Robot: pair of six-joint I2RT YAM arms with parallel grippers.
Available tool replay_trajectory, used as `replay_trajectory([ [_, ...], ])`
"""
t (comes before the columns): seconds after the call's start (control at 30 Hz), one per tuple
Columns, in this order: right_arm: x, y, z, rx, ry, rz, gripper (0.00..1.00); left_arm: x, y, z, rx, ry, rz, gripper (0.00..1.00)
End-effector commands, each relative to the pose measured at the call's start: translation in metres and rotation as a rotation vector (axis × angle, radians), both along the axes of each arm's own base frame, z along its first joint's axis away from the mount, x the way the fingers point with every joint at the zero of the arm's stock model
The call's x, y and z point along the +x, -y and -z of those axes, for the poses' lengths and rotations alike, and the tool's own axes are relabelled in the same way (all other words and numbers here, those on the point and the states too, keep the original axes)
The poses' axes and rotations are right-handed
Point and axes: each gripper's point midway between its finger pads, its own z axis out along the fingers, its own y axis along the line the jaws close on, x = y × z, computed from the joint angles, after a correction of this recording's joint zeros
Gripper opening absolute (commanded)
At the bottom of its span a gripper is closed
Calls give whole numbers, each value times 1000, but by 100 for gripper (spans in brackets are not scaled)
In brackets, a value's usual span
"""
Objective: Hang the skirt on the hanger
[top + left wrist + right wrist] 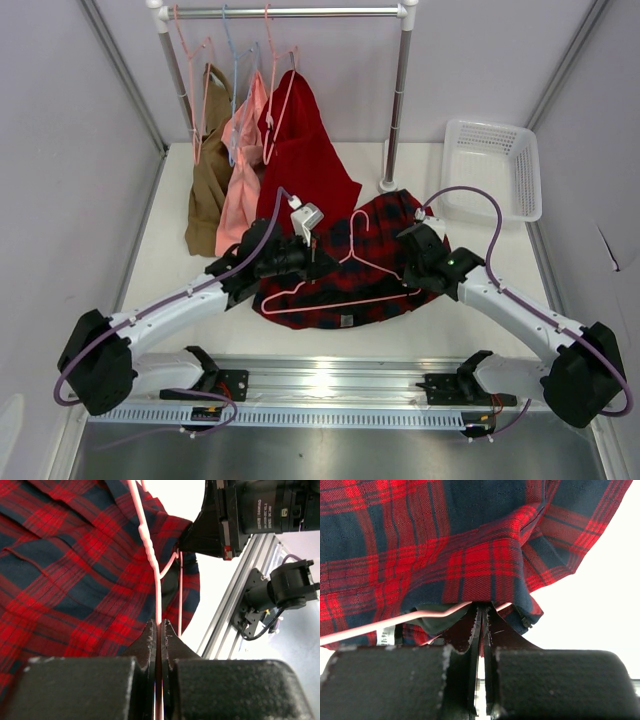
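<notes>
The plaid skirt (pixel 375 262) lies flat on the table's middle, its white label (pixel 347 321) at the near hem. The pale-pink hanger (pixel 345 290) is held up over it, hook pointing to the back. My left gripper (pixel 303 258) is at the hanger's left part, and in the left wrist view it (pixel 158 629) is shut on the pink wire (pixel 149 550) over the skirt (pixel 70 580). My right gripper (pixel 420 262) is at the skirt's right edge. In the right wrist view it (pixel 482 611) is shut on the skirt's edge (pixel 485 565), with the hanger wire (pixel 395 621) running beneath the fabric.
A clothes rack (pixel 290 12) stands at the back with a brown garment (pixel 208 170), a salmon-pink garment (pixel 243 160), a plain red garment (pixel 300 160) and a light-blue hanger (pixel 232 60). Its post (pixel 395 110) stands beside a white basket (pixel 492 165) at back right.
</notes>
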Motion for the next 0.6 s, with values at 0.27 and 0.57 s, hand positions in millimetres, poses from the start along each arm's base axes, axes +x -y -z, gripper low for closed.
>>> replay_trajectory([
  [0.27, -5, 1, -5, 8, 15, -2, 0, 2, 29, -18, -152, 29, 107, 0],
  [0.57, -10, 4, 4, -9, -5, -5, 1, -2, 42, 3, -173, -28, 170, 0],
])
